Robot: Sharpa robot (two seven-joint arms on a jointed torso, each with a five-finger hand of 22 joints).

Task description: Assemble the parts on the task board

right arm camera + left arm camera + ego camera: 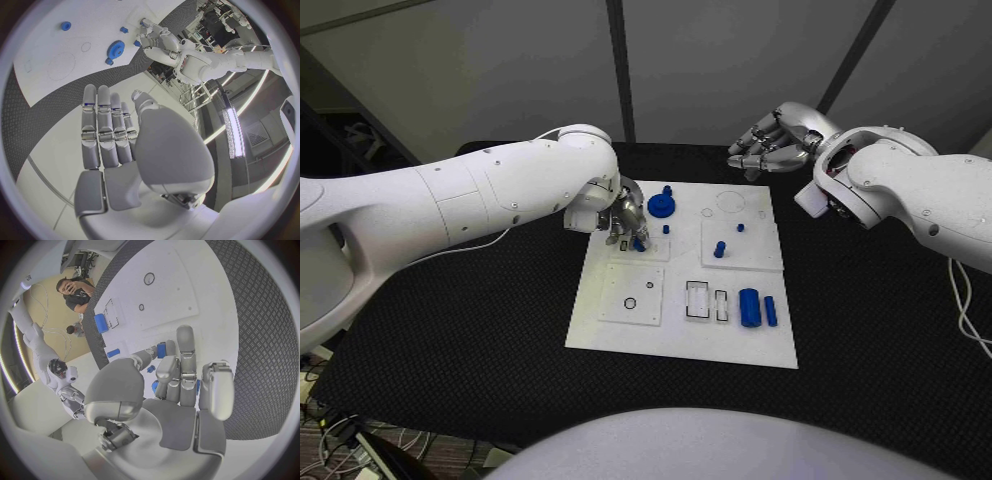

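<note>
The board lay mid-desk; blue parts sat on it. The left robot hand reached down at its far-left corner, grip unclear. The right robot hand hovered far right, fingers loosely curled, holding nothing

Board: the task board lies in the middle of the table.
Far left corner: a gear stands on the board, the left hand just beside it.
Near right: two cylinders lie side by side.
Beyond far edge: the right hand hangs over the table.
</note>
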